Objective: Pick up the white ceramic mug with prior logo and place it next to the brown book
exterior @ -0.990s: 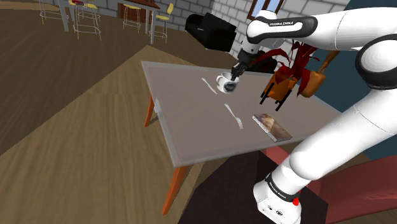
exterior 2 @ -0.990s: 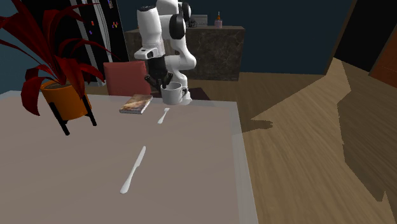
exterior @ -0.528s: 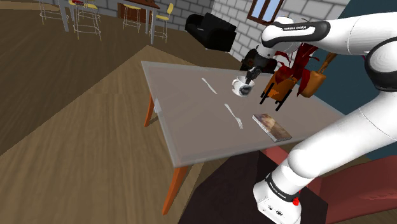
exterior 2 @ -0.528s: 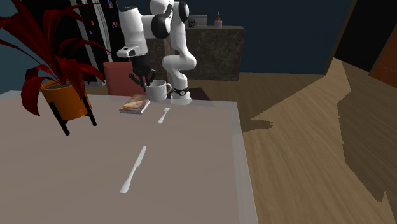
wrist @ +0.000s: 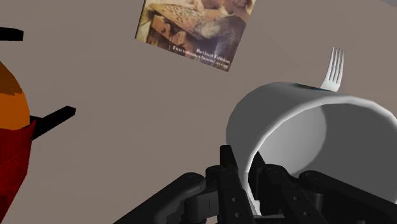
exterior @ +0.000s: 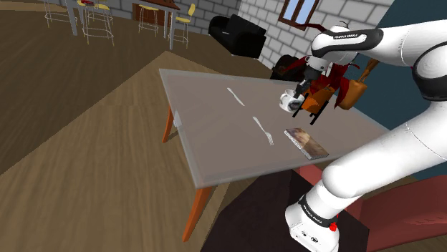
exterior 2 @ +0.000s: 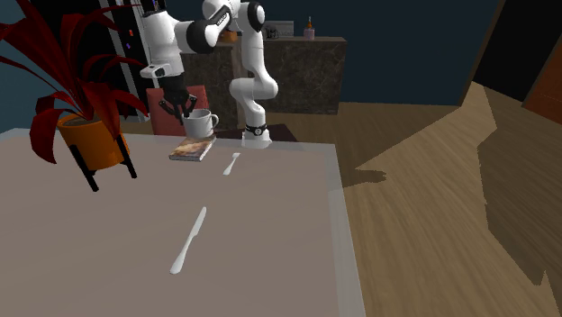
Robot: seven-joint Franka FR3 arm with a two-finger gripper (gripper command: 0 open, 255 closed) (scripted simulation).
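1. While the white mug (exterior: 289,102) hangs clear above the table (exterior: 215,122), the pick-up counts as done.
2. Gripper (wrist: 245,170) clamps the mug's rim, its wall pinched between the two fingers.
3. Brown book (exterior: 306,142) lies on the table nearby; left to do: lower, set down beside it, release.
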